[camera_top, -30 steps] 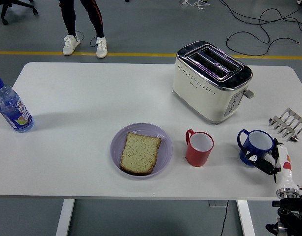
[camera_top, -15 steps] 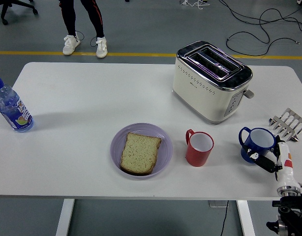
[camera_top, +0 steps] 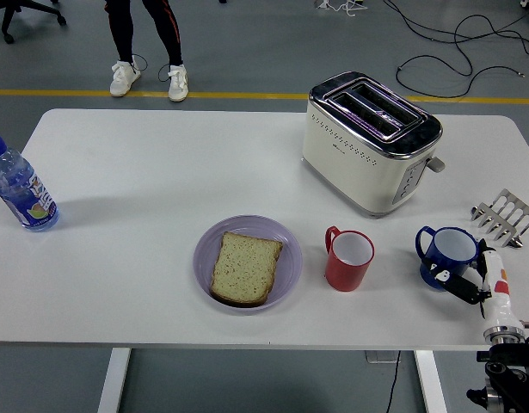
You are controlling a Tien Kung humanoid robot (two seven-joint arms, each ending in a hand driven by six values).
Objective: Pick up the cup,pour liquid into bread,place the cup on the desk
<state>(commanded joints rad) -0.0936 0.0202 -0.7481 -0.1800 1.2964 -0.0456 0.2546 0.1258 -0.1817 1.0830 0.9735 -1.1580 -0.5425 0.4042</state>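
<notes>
Right hand [camera_top: 472, 284], fingers curled against the near side of the dark blue handled mug [camera_top: 449, 256] at the table's right, grips partially at best; risk: mug slips or tips when lifted toward the bread slice [camera_top: 245, 268] on the lilac plate [camera_top: 204, 249].

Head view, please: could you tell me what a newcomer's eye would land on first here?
Probably the cream toaster at the table's far right, then the bread slice on the purple plate near the front edge. Right of the plate stand a red cup and a blue cup, with the robot's right hand against the blue one.
</notes>
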